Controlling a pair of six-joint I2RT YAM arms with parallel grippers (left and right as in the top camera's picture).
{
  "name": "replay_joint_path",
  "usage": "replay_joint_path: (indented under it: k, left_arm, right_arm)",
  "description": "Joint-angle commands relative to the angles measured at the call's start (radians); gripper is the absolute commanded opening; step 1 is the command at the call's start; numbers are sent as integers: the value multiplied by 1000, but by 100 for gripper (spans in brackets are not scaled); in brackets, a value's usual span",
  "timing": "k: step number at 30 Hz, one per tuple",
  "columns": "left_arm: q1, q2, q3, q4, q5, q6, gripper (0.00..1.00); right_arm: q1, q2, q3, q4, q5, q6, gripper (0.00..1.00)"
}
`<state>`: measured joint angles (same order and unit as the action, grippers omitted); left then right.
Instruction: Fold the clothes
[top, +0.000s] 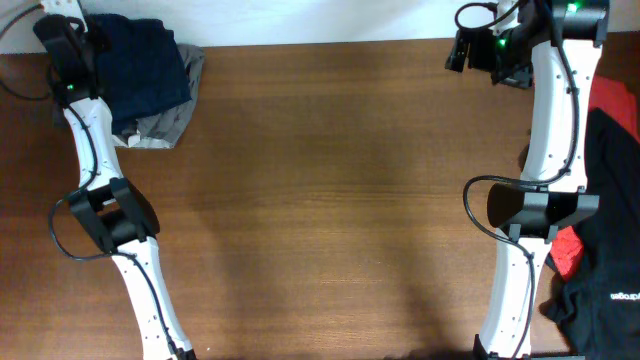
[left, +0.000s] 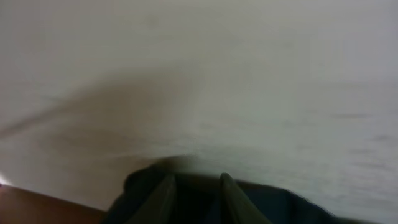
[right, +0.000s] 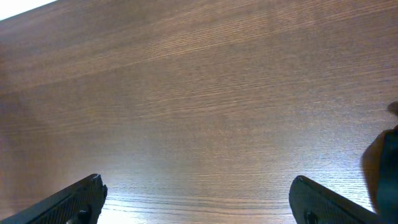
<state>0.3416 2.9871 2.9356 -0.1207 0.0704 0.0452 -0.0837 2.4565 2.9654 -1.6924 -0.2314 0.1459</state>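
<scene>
A dark navy garment (top: 150, 60) lies bunched at the table's far left corner, on top of a grey garment (top: 165, 125). My left gripper (top: 65, 45) is at the pile's left edge by the wall. In the left wrist view its fingers (left: 196, 180) stand close together with dark navy cloth (left: 286, 202) between and around them, so it looks shut on that cloth. My right gripper (top: 465, 50) hovers at the far right, open and empty (right: 196, 183) over bare wood. Red-and-black clothes (top: 610, 200) lie heaped at the right edge.
The brown wooden table (top: 330, 200) stretches between the two arms. A white wall (left: 199, 74) runs just behind the far edge, close to the left gripper. A dark cloth edge (right: 388, 168) shows at the right of the right wrist view.
</scene>
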Motion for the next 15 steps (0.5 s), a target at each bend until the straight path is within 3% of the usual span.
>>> replay_joint_path:
  k: [1,15]
  left_arm:
    - [17,34,-8,20,-8,13,19]
    - [34,130,-8,-3,-8,12,19]
  right_arm:
    - [25,5,-4,-6,-21,-7,99]
    - [60,5,-5,-6,-20,-6,99]
